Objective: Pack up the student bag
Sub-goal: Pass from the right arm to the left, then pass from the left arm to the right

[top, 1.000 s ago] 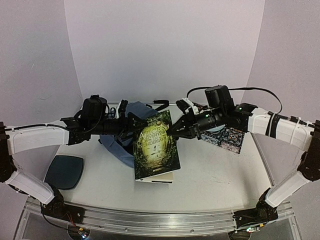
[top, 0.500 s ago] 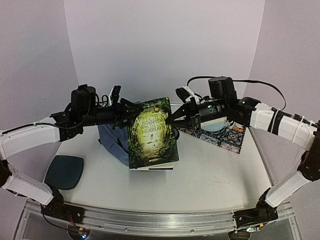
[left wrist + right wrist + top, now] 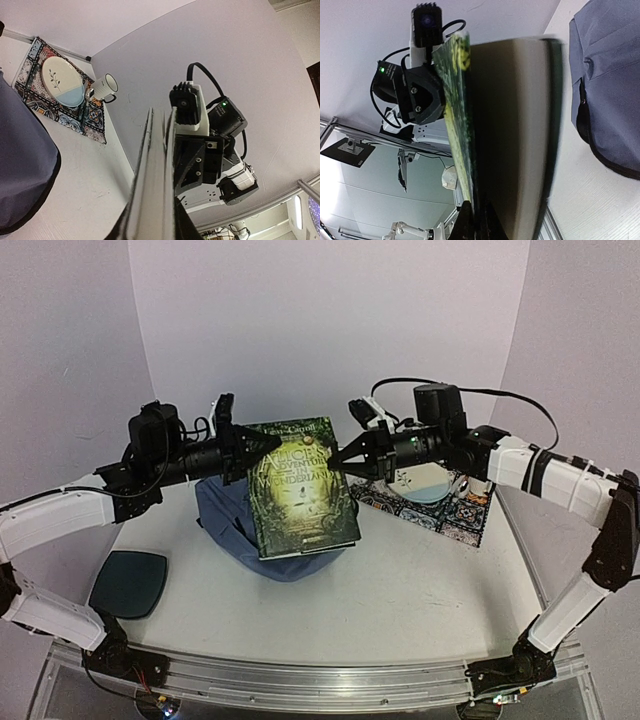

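A green-covered book (image 3: 300, 495) hangs in the air above the table, held from both sides. My left gripper (image 3: 252, 452) is shut on its upper left edge; in the left wrist view the book (image 3: 152, 175) runs edge-on between the dark fingers. My right gripper (image 3: 340, 462) is shut on the upper right edge, pinching the front cover (image 3: 457, 125) away from the page block (image 3: 515, 125). The slate-blue student bag (image 3: 235, 525) lies on the table below and behind the book, also showing as the bag (image 3: 610, 75) in the right wrist view.
A dark teal pad (image 3: 130, 582) lies at the front left. A patterned mat (image 3: 455, 510) at the back right carries a plate (image 3: 425, 480). A striped mug (image 3: 104, 86) stands beside the plate (image 3: 62, 82).
The book has risen higher in the air. Both arms lifted, and my left gripper closed on the book's left edge.
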Controlling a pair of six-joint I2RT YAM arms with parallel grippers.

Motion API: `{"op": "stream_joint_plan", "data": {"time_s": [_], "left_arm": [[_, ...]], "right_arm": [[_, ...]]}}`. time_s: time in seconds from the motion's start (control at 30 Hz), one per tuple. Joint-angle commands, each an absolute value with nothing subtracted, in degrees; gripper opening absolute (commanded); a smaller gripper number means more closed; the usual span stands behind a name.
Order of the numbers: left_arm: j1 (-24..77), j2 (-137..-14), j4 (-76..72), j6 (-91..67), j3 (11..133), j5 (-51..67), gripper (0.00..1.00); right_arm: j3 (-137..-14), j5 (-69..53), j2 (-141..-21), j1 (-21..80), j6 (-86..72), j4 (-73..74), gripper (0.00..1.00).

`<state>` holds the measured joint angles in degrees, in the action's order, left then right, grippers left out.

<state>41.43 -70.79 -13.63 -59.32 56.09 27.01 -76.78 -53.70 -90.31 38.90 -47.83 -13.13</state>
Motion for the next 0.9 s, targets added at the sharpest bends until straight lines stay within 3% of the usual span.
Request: {"op": "stream_joint_plan", "data": {"time_s": [0.0,0.1,0.37,0.5,0.67,0.87], "left_arm": [[43.9,-67.6,-23.5,-60.7,57.2,29.2,0.09],[43.9,-67.8,-23.8,-60.5,56.4,25.3,0.00],[43.9,-68.4,-24.9,-60.3,54.7,10.7,0.00],[44.0,-68.8,-27.5,-60.4,54.2,3.4,0.00],[43.9,-70.2,-32.3,-59.5,54.2,-3.3,0.00],[43.6,-73.8,-37.5,-60.2,55.3,-6.9,0.00]], "right_arm": [[-79.6,-47.9,-94.2,38.2,-47.0,-17.1,0.04],[-79.4,-46.1,-94.5,37.8,-47.0,-17.1,0.15],[-72.4,-35.6,-90.2,36.1,-47.1,-17.0,0.65],[-68.3,-30.1,-87.2,36.0,-48.3,-16.9,0.84],[-63.4,-23.4,-82.3,36.0,-50.1,-18.6,0.95],[-56.9,-21.4,-78.8,36.0,-57.2,-30.8,0.98]]}}
